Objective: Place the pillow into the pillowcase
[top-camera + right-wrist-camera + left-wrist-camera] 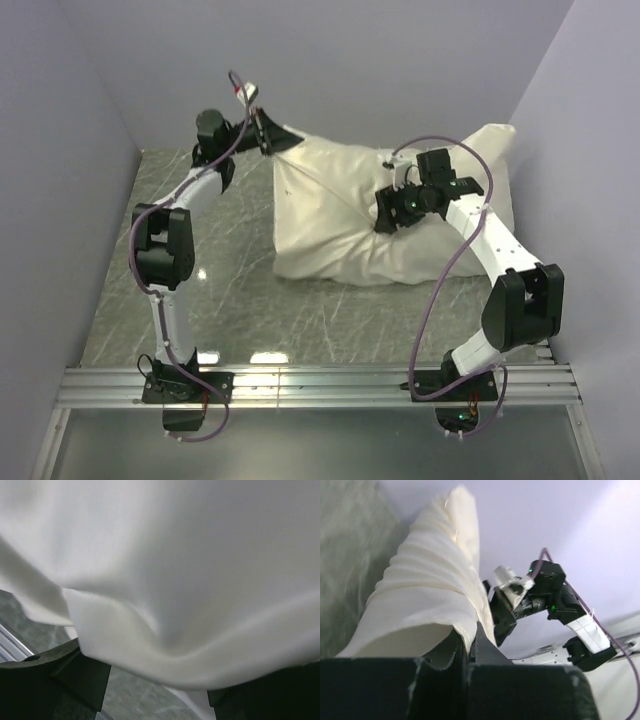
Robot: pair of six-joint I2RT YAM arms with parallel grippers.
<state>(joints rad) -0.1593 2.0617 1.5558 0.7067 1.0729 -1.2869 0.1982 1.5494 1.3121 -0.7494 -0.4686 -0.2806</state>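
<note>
Cream pillowcase [330, 220], pillow [495, 150] seemingly protruding from its right end. Left gripper [266, 138] clamped on its far-left corner; right gripper [392, 214], jaws apart, above its middle. Risk: the shallow corner pinch slips under tension, letting the case slacken.

The top view looks down from behind the arm bases over the grey marbled tabletop [230, 310]. Both wrist views sit close against the thin cream fabric pillowcase [430, 605]. The left one faces the white-and-black right arm [580, 625], which the top view shares.
</note>
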